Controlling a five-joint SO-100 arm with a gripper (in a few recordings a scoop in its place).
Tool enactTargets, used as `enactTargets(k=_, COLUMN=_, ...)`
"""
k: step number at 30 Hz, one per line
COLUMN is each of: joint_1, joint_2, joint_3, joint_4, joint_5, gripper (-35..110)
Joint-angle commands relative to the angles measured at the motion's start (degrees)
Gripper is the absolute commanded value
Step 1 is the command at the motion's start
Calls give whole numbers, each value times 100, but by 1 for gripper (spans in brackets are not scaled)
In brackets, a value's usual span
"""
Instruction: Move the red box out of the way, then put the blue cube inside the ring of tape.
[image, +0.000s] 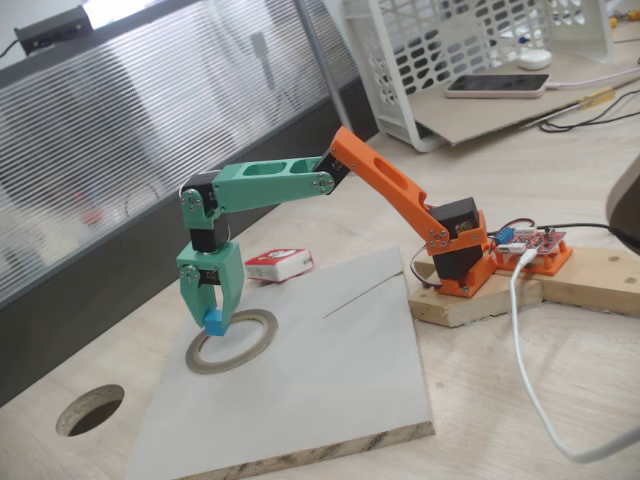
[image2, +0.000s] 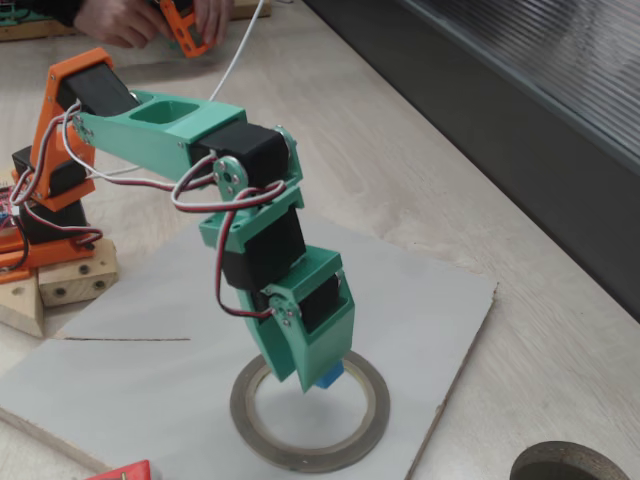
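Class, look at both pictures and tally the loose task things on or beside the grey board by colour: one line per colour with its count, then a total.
Red: 1, the red box beside the board
Blue: 1, the blue cube in the gripper
Grey-tan: 1, the ring of tape on the board
Total: 3

ring of tape (image: 232, 341) on board (image: 330, 380) | blue cube (image: 214, 322) in tool (image: 211, 315), seemingly above ring's rim | red box (image: 279, 264) behind board, on tabletop (image: 560, 380)

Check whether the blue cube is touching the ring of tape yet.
Cannot tell. In both fixed views the cube sits in the fingers over the ring; neither shows contact or gap.
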Motion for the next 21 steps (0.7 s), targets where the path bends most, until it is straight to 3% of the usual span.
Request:
enactTargets(k=1, joint_1=44, joint_2=149, joint_3=-18, joint_4=141, joint_5=44, gripper=25)
enactTargets(k=9, joint_1=35, joint_2=149, joint_3=-9, joint_4=501, joint_5=44, gripper=36)
enactTargets(k=21, joint_1=44, joint_2=237, joint_3=-79, joint_4=800, joint_5=44, gripper=35)
